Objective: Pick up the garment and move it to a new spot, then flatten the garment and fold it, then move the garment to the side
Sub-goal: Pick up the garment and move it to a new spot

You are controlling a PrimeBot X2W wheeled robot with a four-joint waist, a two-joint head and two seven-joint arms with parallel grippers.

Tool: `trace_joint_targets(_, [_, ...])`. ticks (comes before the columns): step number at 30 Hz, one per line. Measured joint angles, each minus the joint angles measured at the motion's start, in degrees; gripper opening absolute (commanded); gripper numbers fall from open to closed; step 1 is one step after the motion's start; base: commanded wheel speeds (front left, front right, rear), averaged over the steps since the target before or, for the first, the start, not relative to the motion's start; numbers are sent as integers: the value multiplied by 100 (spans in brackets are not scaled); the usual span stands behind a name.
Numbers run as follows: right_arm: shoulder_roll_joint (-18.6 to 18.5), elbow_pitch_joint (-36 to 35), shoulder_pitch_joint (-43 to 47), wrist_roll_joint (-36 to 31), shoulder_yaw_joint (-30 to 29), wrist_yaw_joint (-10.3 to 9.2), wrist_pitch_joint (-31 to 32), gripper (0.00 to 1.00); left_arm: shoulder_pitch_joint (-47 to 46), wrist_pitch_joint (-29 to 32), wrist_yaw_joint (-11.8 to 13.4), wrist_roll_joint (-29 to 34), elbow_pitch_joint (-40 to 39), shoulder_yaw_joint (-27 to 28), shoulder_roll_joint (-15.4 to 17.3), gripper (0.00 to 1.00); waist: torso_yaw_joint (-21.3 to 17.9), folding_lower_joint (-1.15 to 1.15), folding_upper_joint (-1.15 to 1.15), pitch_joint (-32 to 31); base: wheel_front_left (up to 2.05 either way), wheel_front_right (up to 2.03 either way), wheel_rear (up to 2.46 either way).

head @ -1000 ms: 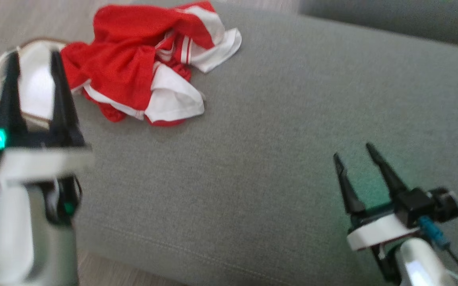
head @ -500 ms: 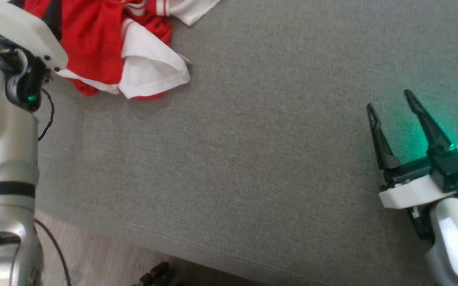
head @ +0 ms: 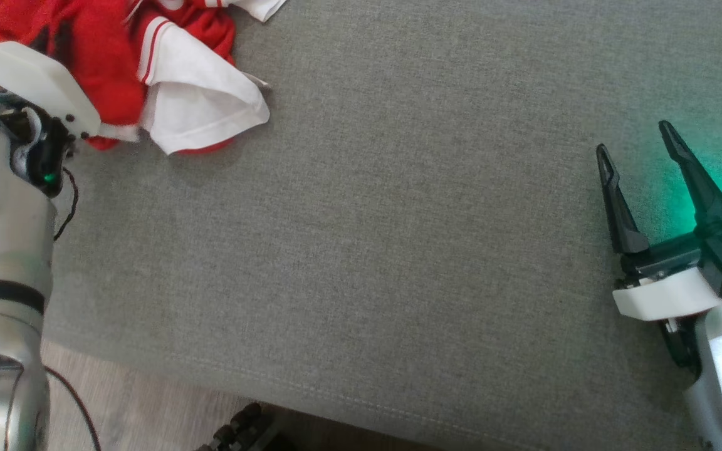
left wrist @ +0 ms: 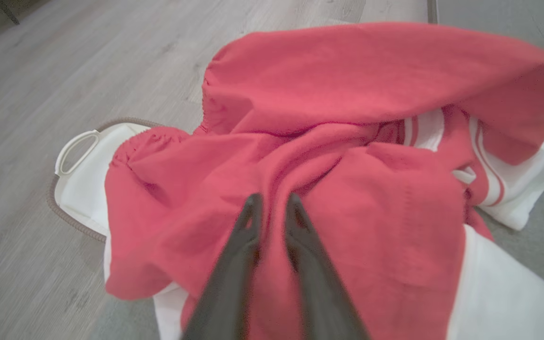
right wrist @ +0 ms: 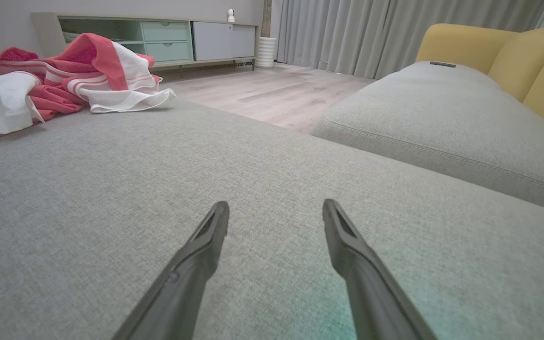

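The red-and-white garment point(left wrist: 347, 94) lies bunched at the grey cushion's point(head: 398, 219) far left corner. The left gripper point(left wrist: 274, 203), fingers close together, presses into a red fold; a firm pinch cannot be told. The right gripper point(head: 633, 138) hangs wide open near the right edge.

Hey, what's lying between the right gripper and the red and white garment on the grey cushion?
Nothing lies there. From the right gripper to the garment the stretch is bare grey cushion. Both the head view and the right wrist view show this.
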Motion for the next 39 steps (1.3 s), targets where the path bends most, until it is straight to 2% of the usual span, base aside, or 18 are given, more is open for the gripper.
trace_joint_targets(5, [1,71,5,0,-43,0,0,100,-65,-687,0,-204,56,-241,-4,0,31,0,0,-113,0,0,0])
trace_joint_targets(9, [52,141,16,0,-23,0,0,100,-65,-1016,0,-443,-65,-573,31,0,34,0,0,-360,0,0,0])
trace_joint_targets(12, [276,218,22,24,100,0,0,100,-74,-1203,0,-634,-449,-1000,302,0,-15,0,0,-711,0,0,0])
trace_joint_targets(20, [803,402,263,151,264,0,0,100,-192,-1310,1,-912,-1335,-1642,823,0,-302,-1,0,-1550,0,0,0])
trace_joint_targets(27, [1091,531,639,264,341,0,0,100,-289,-1080,2,-1165,-2214,-1918,1031,0,-858,-1,0,-2215,0,0,0])
trace_joint_targets(32, [1159,541,722,355,469,0,1,100,-27,-691,30,-1402,-2934,-1994,992,0,-1403,-1,0,-2517,0,0,0])
trace_joint_targets(39, [1194,569,724,557,761,0,2,100,875,-390,304,-1635,-3867,-2232,790,0,-2251,-1,0,-2699,0,0,0])
